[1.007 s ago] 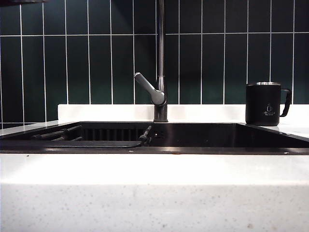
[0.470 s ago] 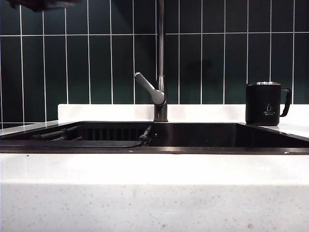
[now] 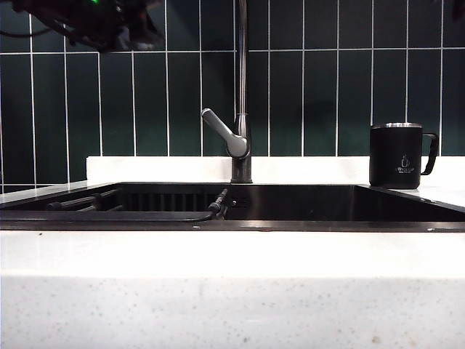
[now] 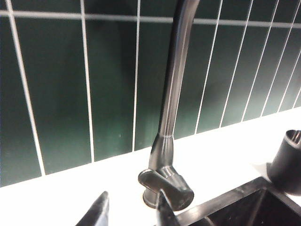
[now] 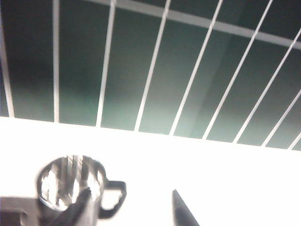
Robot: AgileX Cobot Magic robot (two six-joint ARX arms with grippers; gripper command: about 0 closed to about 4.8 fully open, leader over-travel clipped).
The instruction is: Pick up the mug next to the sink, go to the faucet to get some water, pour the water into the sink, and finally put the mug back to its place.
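Dark green tiles behind, my left gripper (image 4: 131,212) has just entered near the tall grey metal faucet (image 4: 171,103), right gripper (image 5: 129,207) above the untouched matte black cylindrical mug (image 3: 396,155) beside the dark recessed sink (image 3: 305,202), both parted, empty.

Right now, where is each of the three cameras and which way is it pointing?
Exterior view: low at the counter's front, facing the green tiled wall across the sink; left arm at upper left.
Left wrist view: above the counter, facing the faucet; left gripper fingertips show, parted.
Right wrist view: above the mug, facing the wall; right gripper fingertips show, parted.
All three share the mug.
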